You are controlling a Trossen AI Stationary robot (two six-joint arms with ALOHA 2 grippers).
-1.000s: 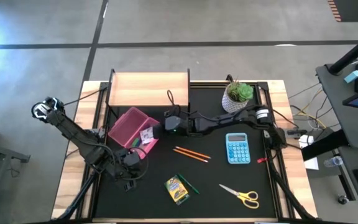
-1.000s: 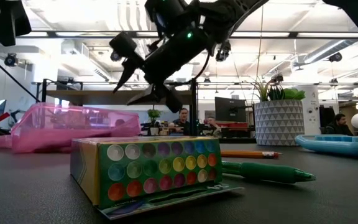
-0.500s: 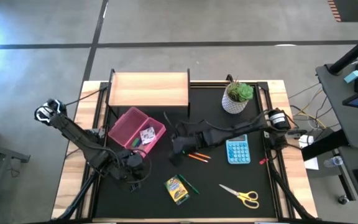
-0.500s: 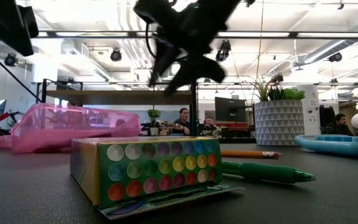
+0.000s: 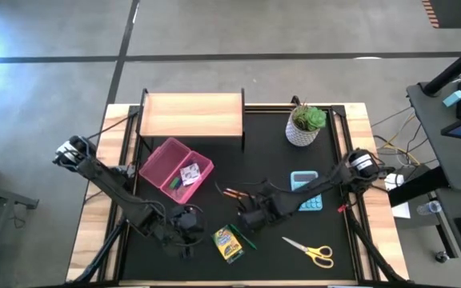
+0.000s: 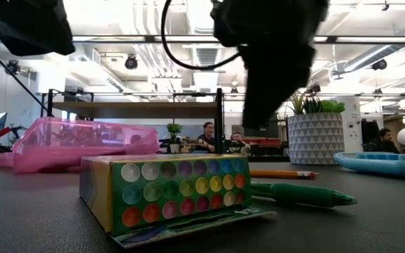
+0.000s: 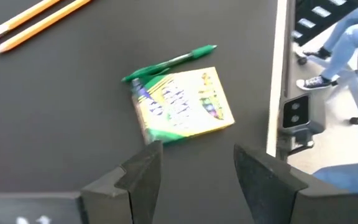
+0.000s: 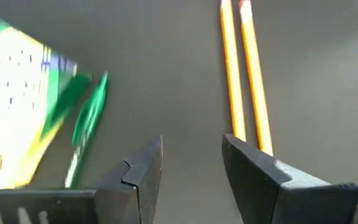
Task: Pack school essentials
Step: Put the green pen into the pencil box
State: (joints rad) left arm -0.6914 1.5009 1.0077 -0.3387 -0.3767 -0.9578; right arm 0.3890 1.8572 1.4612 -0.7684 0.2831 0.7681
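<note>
On the black surface point(image 5: 206, 200), right claw point(image 8: 191, 171) hangs open and empty over the orange pencils point(image 8: 244, 74), left claw point(image 7: 194, 168) open beside the crayon box point(image 7: 182, 106).

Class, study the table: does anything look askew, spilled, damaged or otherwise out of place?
Nothing is spilled or damaged. The pink bin sits askew to the table edges, and the crayon box lies slanted with a green pen against it. The plant stands upright.
</note>
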